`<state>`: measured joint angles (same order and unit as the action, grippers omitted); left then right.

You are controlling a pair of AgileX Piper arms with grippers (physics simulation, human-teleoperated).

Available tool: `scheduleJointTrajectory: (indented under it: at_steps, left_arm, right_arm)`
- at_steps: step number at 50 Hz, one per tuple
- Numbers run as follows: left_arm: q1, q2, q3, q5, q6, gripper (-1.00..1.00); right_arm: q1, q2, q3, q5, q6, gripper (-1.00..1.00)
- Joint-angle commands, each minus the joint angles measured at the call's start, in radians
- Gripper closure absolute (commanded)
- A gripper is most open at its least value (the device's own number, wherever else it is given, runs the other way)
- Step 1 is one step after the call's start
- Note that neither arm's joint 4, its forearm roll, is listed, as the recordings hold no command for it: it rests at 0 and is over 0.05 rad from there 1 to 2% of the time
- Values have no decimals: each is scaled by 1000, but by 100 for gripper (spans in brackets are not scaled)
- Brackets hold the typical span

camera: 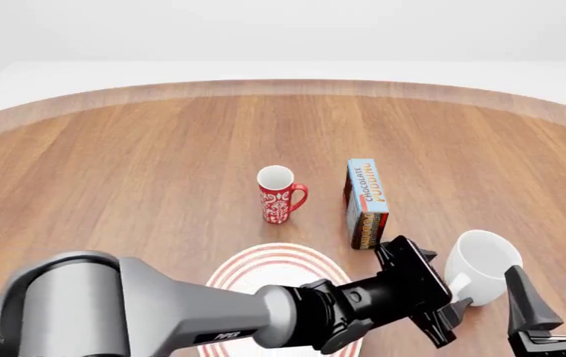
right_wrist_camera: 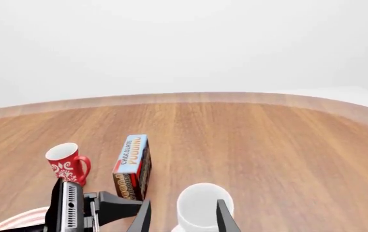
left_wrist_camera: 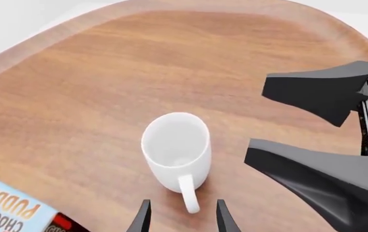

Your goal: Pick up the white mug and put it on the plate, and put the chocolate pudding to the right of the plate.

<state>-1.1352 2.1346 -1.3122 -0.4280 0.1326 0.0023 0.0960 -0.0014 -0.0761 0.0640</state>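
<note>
The white mug [camera: 481, 266] stands upright on the table at the front right, its handle [left_wrist_camera: 189, 194] pointing at my left gripper. My left gripper [camera: 431, 291] reaches across in front of the plate [camera: 235, 271] and is open; in the left wrist view the gripper [left_wrist_camera: 182, 221] has one fingertip on each side of the handle, not touching it. My right gripper [camera: 552, 294] is open and empty just right of the mug; in the right wrist view [right_wrist_camera: 184, 220] the mug [right_wrist_camera: 200, 205] sits between its fingertips. The chocolate pudding [camera: 365, 195] stands on its long, narrow side behind the mug.
A red mug [camera: 277, 195] with a white pattern stands left of the pudding, behind the plate. My left arm [camera: 163, 312] covers much of the plate's front. The right gripper's fingers [left_wrist_camera: 319, 92] show close beside the mug in the left wrist view.
</note>
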Motion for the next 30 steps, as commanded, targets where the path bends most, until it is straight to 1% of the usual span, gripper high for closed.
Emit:
scheduleJointTrajectory:
  at_steps: [1,30]
  left_arm:
    - [3,26,-30,12,-3,-100]
    - [2,84,-92,37,-10,-100]
  right_arm:
    - [1,-3,0,3,0,-100]
    - [-2,-13,0,13,6,-100]
